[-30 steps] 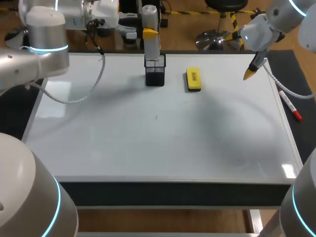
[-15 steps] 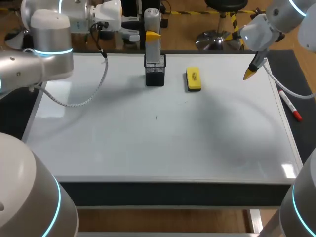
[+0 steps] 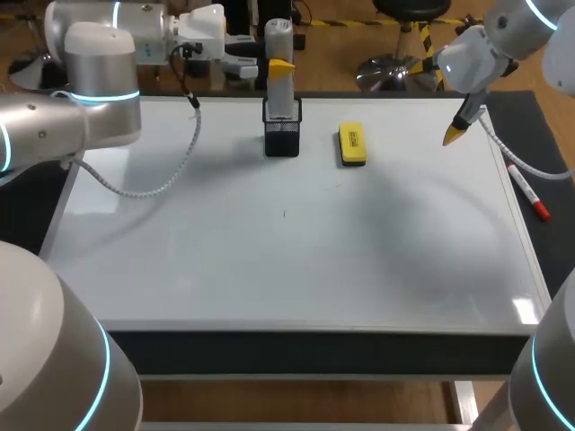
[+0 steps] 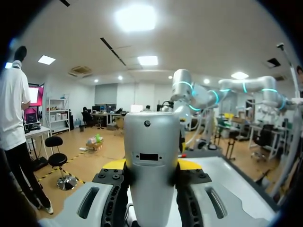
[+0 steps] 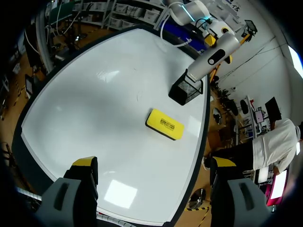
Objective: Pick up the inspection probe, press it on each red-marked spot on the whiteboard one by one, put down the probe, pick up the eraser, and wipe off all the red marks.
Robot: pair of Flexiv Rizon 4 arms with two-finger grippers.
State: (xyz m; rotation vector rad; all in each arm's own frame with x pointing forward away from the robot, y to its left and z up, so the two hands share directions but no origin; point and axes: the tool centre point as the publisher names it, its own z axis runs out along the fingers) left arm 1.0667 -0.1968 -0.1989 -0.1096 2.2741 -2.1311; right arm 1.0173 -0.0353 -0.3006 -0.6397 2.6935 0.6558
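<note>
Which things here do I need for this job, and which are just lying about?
For the job: inspection probe, yellow eraser, whiteboard.
Lying about: red marker beside the whiteboard; black mesh holder that the probe stands in.

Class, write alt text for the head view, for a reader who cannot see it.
The left gripper is at the upper part of the inspection probe, which stands upright in a black mesh holder near the far edge of the whiteboard. A yellow eraser lies beside the holder, apart from it, and the right gripper hovers over the far right corner.
</note>
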